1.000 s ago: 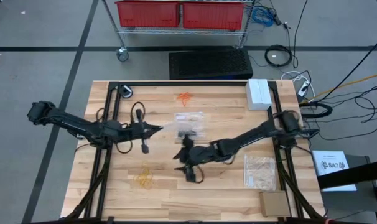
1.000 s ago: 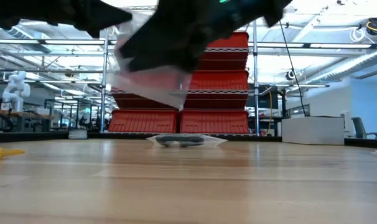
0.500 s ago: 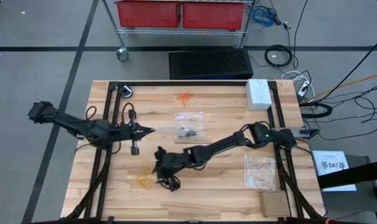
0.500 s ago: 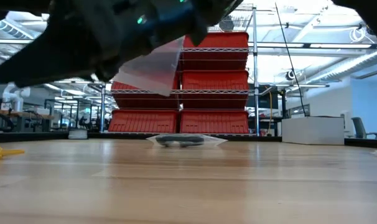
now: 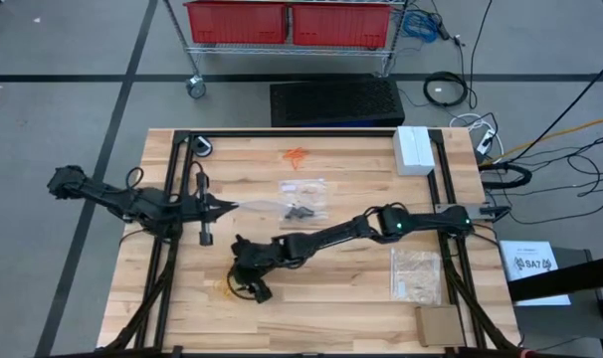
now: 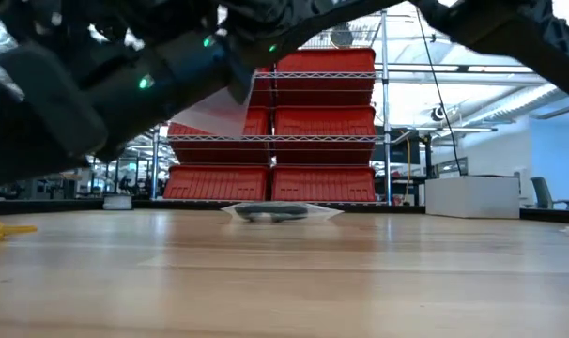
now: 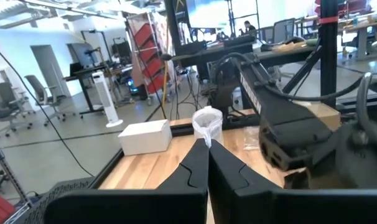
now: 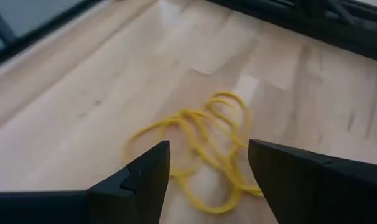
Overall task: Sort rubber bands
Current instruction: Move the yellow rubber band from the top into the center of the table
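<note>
**A:** The right gripper (image 5: pixel 244 285) is seen low over the counter (image 5: pixel 331 313), its fingers (image 8: pixel 142 180) spread wide, nothing gripped.

**B:** And the yellow rubber bands (image 8: pixel 204 146)?

**A:** They are found lying loose on the wood, in the gap just ahead of those spread fingers, tangled in one small heap. In the high view the heap (image 5: pixel 225 288) is mostly covered by the gripper itself.

**B:** The left side?

**A:** The left gripper (image 5: pixel 232 207) is held above the counter, fingers pressed together, and a clear plastic bag (image 7: pixel 207 124) is pinched at their tips. In the low view the bag (image 6: pixel 214 113) is seen hanging in the air.

**B:** Other bands?

**A:** Black rubber bands (image 5: pixel 300 210) are seen inside a second clear bag (image 5: pixel 303 189) flat on the counter, beyond the left fingertips. The orange rubber bands (image 5: pixel 295 156) are lying well apart from both grippers, towards the far edge. A white box (image 5: pixel 413 149) is noted far from either set of fingers.
</note>
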Action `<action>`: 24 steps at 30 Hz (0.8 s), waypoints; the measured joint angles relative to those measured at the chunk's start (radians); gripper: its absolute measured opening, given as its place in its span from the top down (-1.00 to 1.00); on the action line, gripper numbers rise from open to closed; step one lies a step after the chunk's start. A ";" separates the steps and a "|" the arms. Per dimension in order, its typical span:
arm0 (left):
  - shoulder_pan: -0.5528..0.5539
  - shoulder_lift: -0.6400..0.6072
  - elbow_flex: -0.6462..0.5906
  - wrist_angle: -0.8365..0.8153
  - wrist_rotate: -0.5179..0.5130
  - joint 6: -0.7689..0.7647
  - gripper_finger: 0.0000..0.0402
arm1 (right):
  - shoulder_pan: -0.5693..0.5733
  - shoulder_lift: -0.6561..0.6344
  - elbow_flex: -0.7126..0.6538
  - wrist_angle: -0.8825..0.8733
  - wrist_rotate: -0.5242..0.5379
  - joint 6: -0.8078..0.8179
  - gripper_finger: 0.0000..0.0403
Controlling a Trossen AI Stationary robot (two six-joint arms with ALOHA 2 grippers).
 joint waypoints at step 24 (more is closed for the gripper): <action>0.001 -0.001 0.000 0.001 -0.002 0.016 1.00 | -0.013 0.058 0.035 -0.058 0.019 0.038 0.95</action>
